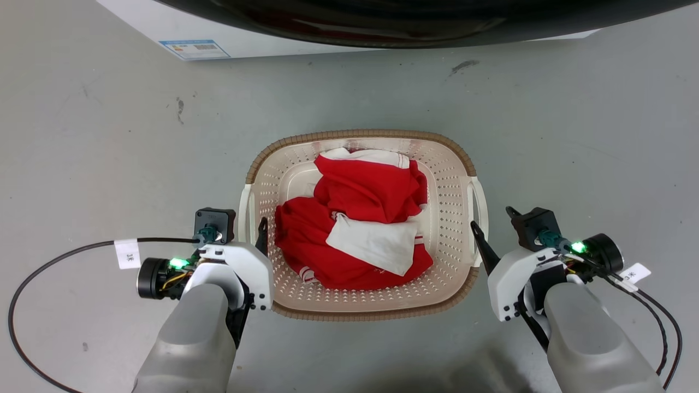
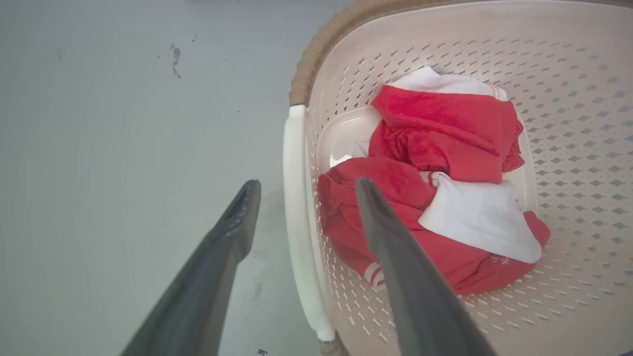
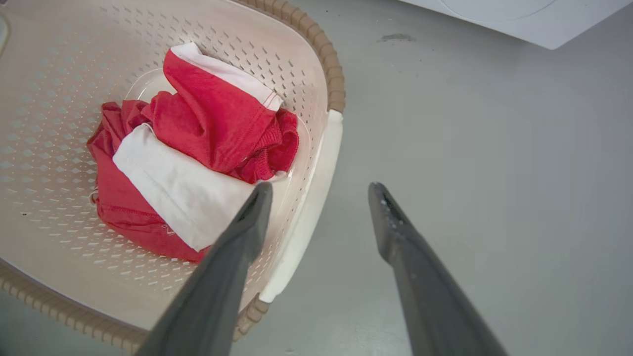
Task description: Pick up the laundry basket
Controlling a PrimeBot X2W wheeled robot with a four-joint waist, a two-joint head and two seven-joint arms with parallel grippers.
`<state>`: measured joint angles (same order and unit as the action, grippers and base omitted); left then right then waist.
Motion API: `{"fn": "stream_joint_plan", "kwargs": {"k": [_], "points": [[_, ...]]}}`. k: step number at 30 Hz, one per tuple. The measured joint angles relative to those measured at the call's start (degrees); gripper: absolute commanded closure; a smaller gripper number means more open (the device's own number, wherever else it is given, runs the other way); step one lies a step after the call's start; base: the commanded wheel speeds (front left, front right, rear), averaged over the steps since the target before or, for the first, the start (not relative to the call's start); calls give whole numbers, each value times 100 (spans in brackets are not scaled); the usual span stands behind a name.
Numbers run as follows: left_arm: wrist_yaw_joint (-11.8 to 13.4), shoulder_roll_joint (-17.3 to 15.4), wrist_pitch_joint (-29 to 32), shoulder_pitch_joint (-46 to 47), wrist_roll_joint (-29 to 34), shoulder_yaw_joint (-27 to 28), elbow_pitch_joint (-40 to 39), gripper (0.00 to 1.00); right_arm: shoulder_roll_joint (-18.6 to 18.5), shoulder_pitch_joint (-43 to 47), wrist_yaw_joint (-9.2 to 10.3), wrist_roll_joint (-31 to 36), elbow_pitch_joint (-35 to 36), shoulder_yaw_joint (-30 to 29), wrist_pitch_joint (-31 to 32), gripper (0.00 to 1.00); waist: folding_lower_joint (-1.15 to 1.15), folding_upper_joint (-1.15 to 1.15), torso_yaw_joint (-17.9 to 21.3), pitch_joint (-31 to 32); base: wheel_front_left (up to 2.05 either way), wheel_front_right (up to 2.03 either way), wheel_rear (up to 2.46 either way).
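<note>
In the head view, the top edge cuts off the washing machine (image 1: 169,27) at 12 o'clock, and the print on its label (image 1: 194,48) is too small to read. Red and white clothes (image 1: 360,218) hide most of the floor of the laundry basket (image 1: 448,207). The left gripper (image 1: 240,232) shows one finger at the basket's 9 o'clock side. The other seems to lie under the black wrist camera (image 1: 214,224). Both wrist views crop the basket's far side.

Basket (image 1: 449,218): cream-white, perforated; rim (image 1: 360,134) brown, woven-look; handles (image 1: 481,199) white. Clothes (image 1: 363,191): red, with white panels and striped trim. Floor (image 1: 109,136): grey, dark scuffs. Washer (image 1: 155,27): white.
</note>
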<state>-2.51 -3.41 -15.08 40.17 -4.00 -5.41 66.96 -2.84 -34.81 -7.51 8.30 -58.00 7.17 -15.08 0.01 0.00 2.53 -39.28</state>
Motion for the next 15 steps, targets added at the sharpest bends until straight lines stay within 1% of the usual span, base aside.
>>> {"fn": "stream_joint_plan", "kwargs": {"k": [15], "points": [[-86,33,0,164,-77,-224,375,0,0,-349,0,-169,-903,222,0,0,0,0,-56,-255,0,0,0]]}}
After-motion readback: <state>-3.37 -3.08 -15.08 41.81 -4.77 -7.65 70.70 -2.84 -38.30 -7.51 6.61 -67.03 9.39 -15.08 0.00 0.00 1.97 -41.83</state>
